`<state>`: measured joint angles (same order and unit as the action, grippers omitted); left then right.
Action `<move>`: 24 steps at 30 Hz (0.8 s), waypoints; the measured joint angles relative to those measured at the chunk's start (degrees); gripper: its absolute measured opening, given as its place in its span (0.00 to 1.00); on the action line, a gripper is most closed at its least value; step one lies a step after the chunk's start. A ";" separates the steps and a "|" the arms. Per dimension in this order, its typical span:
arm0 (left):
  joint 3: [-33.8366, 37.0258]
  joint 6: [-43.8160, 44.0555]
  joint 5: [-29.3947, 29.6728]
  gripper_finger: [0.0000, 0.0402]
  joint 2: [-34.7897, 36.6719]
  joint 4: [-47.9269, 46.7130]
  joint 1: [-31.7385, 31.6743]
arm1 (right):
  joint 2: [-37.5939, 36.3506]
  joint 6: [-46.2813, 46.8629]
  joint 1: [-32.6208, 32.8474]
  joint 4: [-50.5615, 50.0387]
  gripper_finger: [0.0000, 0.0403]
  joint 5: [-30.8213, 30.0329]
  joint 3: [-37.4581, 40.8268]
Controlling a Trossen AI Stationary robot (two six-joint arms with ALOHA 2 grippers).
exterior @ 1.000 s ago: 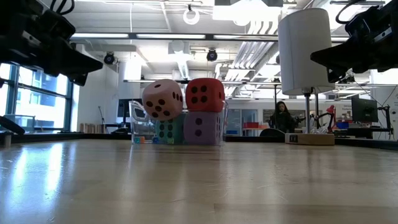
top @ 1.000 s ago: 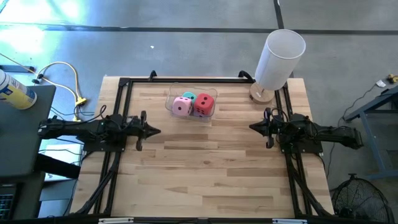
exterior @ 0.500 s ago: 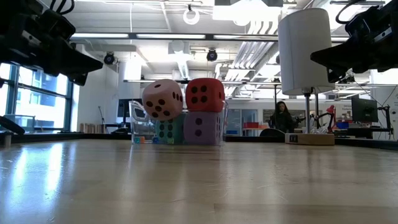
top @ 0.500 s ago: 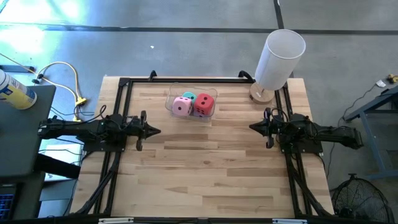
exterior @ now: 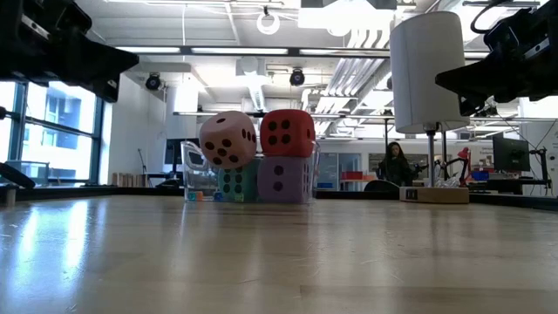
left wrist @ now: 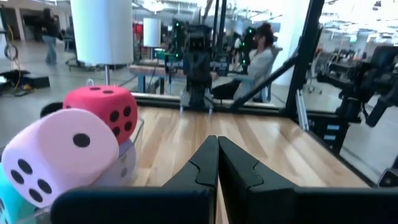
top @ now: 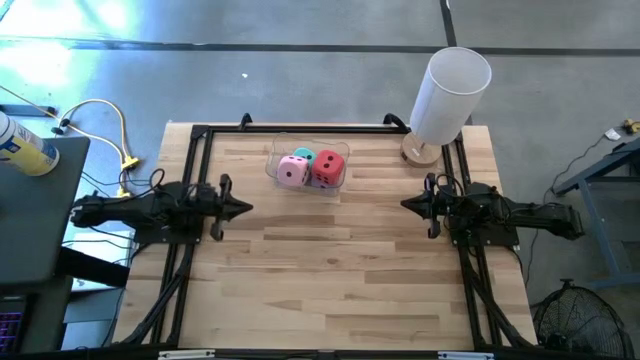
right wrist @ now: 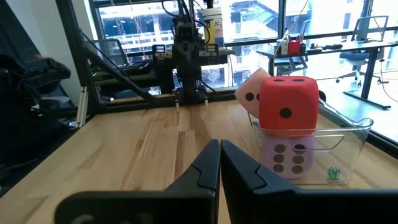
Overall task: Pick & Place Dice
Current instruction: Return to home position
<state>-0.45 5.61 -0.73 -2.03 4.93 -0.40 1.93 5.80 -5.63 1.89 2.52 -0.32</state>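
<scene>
Pale wooden planks form the table [top: 330,280], seen from above. Halfway up it the two arms are raised and nearly level, stretched inward from opposite edges and pointing at each other. The left gripper [top: 243,208] sits at 9 o'clock and the right gripper [top: 407,205] at 3 o'clock, well apart, with bare wood between them. Each wrist view shows its own two dark fingers pressed together along their whole length, with no gap and nothing held. The high view shows only a single point at each arm's tip.

Farther back, near 12 o'clock and a little to the left, stands the transparent bin [top: 272,160] with all four dice in it. From above all four can be seen: the pink die [top: 292,170] and the red die [top: 327,167] side by side on top, a corner of the teal die [top: 304,154] behind the pink one, and a sliver of the purple die under the red one. The low view shows the stack itself. The teal die is on the bin floor under the tilted pink one, and the purple die [exterior: 281,180] is beside it under the red one. Neither gripper touches the bin or any die.

At the 1 o'clock corner a tall white cylinder [top: 450,95] stands on a round wooden base. Beyond the table the low view opens onto a bright workshop, where a seated person [exterior: 394,161] shows far off.
</scene>
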 joint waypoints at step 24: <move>0.02 -0.02 -0.04 0.00 1.56 -0.13 0.00 | 0.00 0.00 0.00 0.00 0.01 0.00 0.00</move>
<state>-0.43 5.58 -0.78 -0.47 4.80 -0.40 1.93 5.80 -5.63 1.89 2.52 -0.32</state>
